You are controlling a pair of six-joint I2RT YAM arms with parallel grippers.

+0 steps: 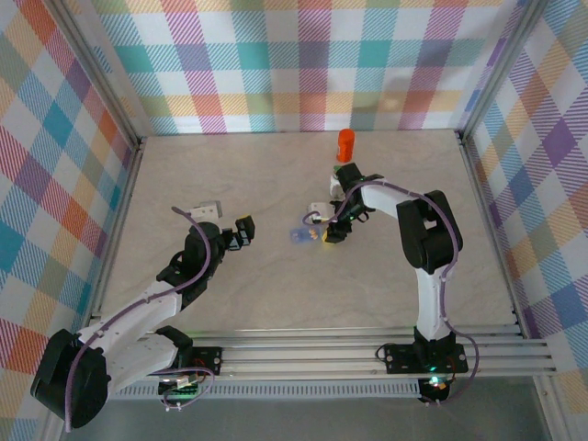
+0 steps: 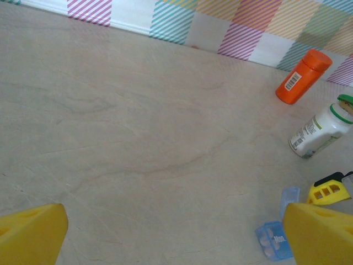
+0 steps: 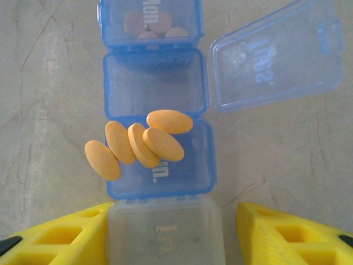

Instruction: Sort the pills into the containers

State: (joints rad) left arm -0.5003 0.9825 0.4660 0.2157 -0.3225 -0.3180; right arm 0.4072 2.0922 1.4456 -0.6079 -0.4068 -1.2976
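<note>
Orange oval pills (image 3: pixel 138 146) lie heaped on one compartment of the flat blue translucent box (image 3: pixel 155 83); right hand (image 3: pixel 174 221) straddles its near end, partly open; left hand (image 2: pixel 174 232) gapes wide.

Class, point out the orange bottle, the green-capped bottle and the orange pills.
orange bottle (image 2: pixel 302 78), left wrist view, body.
green-capped bottle (image 2: pixel 320 132), left wrist view, label.
orange pills (image 3: pixel 163 143), right wrist view, one pill's top.

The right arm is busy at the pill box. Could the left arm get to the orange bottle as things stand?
Probably yes. The left claw is open, and bare table lies between it and the orange bottle; the green-capped bottle sits off to the side.
</note>
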